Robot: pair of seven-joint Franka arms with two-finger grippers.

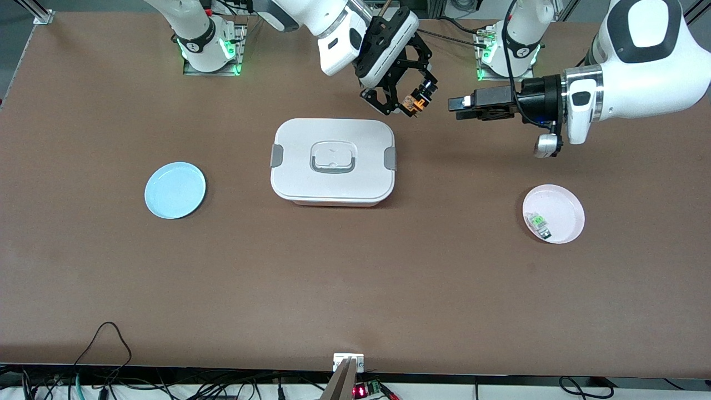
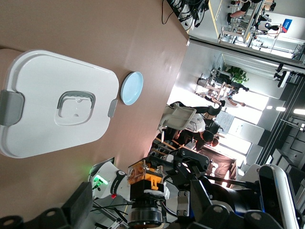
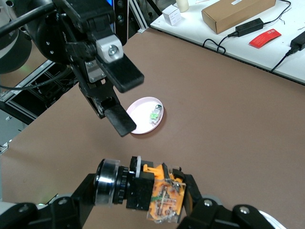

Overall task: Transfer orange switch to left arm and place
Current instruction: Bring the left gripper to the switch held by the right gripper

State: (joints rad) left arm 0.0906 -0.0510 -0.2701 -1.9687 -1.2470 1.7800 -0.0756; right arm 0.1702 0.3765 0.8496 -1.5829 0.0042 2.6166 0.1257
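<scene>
Starting from the camera side, the table (image 1: 355,289) is a wide brown stretch with nothing on it, just cables hanging off its near edge. Next up come two small plates: a pink plate (image 1: 554,214) toward the left arm's end with a little green-and-clear component (image 1: 539,223) on it, and a blue plate (image 1: 175,190) toward the right arm's end. Between them, mid-table, sits the box (image 1: 333,161), lid on, grey clasps at both ends, and it's the one bulky thing in the way. Past its top edge, up in the air over bare table, the right tool (image 1: 414,103) is clamped on the orange switch (image 1: 417,100), round dark end pointing toward the left tool (image 1: 462,106). That one hangs level just beside it, fingers (image 3: 121,76) apart, not touching the switch. Open brown surface runs on both sides of the box out to the plates.
</scene>
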